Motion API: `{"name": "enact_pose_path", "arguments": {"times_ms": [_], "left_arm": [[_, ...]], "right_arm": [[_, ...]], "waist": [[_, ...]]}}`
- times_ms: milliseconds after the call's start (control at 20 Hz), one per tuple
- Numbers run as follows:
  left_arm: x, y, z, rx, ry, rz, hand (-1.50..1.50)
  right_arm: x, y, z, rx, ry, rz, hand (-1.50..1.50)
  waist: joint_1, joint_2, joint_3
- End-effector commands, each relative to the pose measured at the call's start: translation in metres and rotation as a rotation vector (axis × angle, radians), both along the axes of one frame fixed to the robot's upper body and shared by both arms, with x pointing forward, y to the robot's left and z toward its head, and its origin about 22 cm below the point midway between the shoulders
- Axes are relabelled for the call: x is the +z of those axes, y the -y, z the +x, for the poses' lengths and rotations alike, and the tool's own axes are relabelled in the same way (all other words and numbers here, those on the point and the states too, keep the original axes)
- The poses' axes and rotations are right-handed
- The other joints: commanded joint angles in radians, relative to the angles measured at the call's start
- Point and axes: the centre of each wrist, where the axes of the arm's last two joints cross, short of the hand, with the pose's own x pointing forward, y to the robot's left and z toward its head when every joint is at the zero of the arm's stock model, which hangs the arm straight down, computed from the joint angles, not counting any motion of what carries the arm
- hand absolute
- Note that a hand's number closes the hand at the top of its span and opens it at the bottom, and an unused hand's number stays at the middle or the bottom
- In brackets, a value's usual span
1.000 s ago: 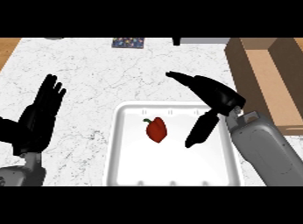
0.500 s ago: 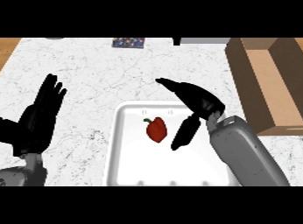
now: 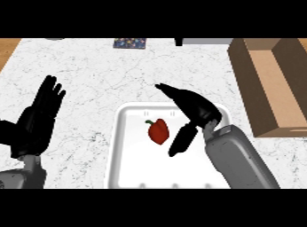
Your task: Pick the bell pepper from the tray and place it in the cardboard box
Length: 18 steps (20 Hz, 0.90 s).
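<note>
While the bell pepper lay in the white tray, long axis running twelve to six, the right hand hung spread beside it, pepper at its eight o'clock, far nearer than the open, resting left hand.

Cardboard box (right side), seemingly cropped

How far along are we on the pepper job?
Done: nothing yet; the bell pepper lies in the tray. In hand: the open right hand is close beside it, not gripping. Remaining: grasp, lift, place in the cardboard box.
</note>
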Motion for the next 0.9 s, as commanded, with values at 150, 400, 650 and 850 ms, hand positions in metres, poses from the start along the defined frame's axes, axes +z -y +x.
{"name": "enact_pose_path", "arguments": {"times_ms": [150,400,650,850], "left_arm": [[0.0,-0.002,0.007,0.014,0.019,-0.001,0.0],[-0.009,0.012,-0.016,-0.005,0.009,0.005,0.0],[-0.001,-0.017,0.007,0.006,0.013,0.002,0.0],[0.009,-0.006,-0.001,-0.006,-0.001,-0.006,0.0]], "right_arm": [[-0.013,-0.019,-0.011,0.002,-0.015,0.013,-1.5],[-0.039,-0.024,-0.009,-0.012,0.017,-0.047,-1.5],[-0.035,-0.032,0.016,-0.004,-0.013,-0.068,-1.5],[-0.035,-0.023,0.013,-0.013,-0.007,-0.081,-1.5]], "waist": [[0.0,0.0,0.0],[0.003,0.0,0.0],[0.005,0.001,0.0],[0.002,0.0,0.0]]}}
